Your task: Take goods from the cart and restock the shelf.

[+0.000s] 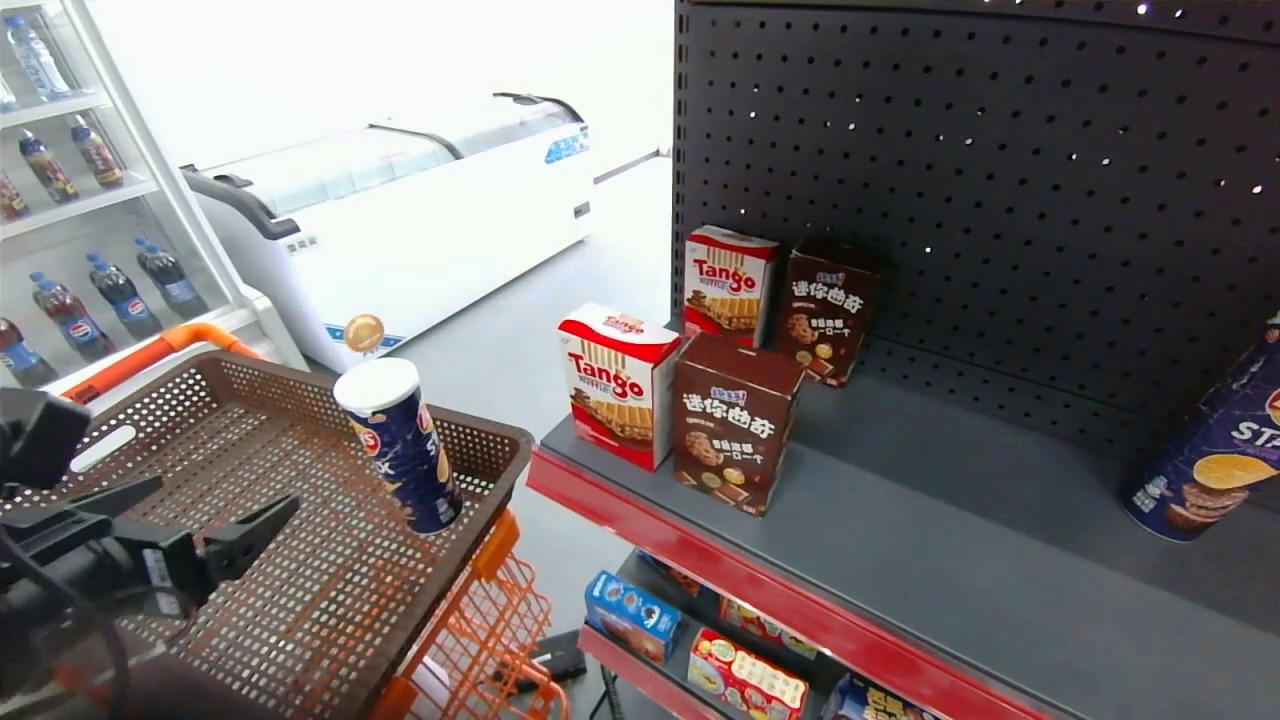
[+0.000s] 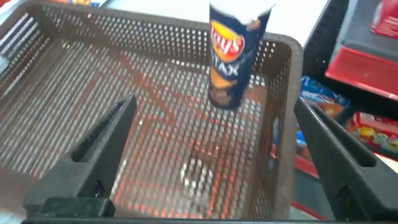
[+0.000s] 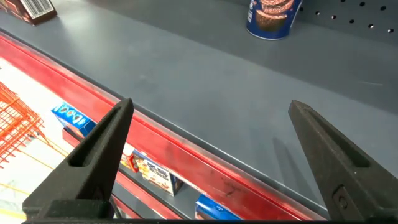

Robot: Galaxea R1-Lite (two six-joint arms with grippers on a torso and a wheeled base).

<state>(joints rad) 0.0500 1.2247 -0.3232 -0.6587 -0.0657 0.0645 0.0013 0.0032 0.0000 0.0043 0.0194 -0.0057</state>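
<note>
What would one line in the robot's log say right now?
left gripper: open, over cart basket | chip can: standing in basket, ungrasped | right gripper: open, over shelf

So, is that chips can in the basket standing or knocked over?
Standing: the chips can has its white lid up, base on the basket floor.

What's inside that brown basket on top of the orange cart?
The basket holds one blue chip can, upright near the far rim. The orange cart shows through its mesh floor. The robot's open left hand hides part of the near side, so that patch stays unknown.
</note>
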